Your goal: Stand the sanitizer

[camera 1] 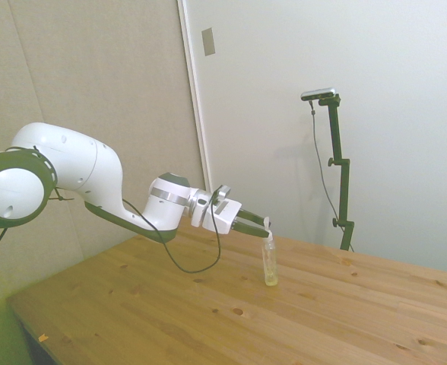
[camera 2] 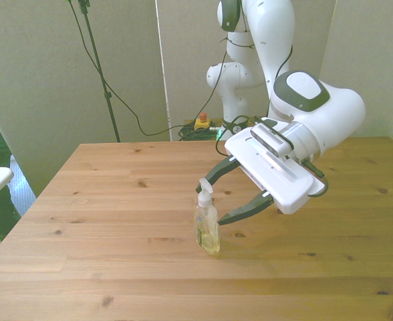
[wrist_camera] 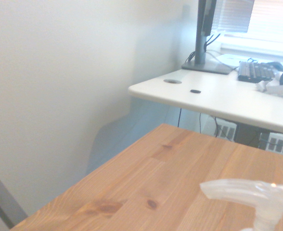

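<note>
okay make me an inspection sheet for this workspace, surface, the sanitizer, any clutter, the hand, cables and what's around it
Surface: wooden table, knotty planks, bare apart from the bottle.
Job's things: sanitizer stands upright on the table, pump nozzle on top; yellowish liquid low in the bottle.
Clutter: nothing seen on the table.
Hand: hand is open, fingers spread to either side of the nozzle, not clamping it.
Cables: black cable loops from the arm's wrist above the table; more cables run along the floor behind the table.
Surroundings: pale walls; white desk with a keyboard beyond the table's edge.
</note>
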Controlling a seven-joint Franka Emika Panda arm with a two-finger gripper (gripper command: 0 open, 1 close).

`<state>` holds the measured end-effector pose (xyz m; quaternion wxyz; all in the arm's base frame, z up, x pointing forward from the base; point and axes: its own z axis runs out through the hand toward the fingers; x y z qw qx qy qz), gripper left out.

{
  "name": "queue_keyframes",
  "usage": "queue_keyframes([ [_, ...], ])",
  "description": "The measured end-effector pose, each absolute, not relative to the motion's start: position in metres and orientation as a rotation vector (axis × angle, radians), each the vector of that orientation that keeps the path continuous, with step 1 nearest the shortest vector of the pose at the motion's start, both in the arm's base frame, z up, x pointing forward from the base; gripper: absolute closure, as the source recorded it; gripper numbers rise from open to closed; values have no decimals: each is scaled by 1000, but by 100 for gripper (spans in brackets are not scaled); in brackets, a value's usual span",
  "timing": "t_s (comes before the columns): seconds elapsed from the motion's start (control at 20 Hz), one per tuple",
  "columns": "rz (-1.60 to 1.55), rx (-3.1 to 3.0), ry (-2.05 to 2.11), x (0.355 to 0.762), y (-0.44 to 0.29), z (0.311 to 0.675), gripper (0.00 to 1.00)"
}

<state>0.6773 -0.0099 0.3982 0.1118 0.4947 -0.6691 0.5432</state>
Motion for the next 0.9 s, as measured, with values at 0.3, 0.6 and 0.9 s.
queue_keyframes([
  [0.3, 1482, 1661, -2107, 637, 14, 426, 0],
  [0.6, 1193, 2014, -2119, 585, 32, 442, 0],
  [0.9, 838, 2324, -2034, 546, 46, 437, 0],
])
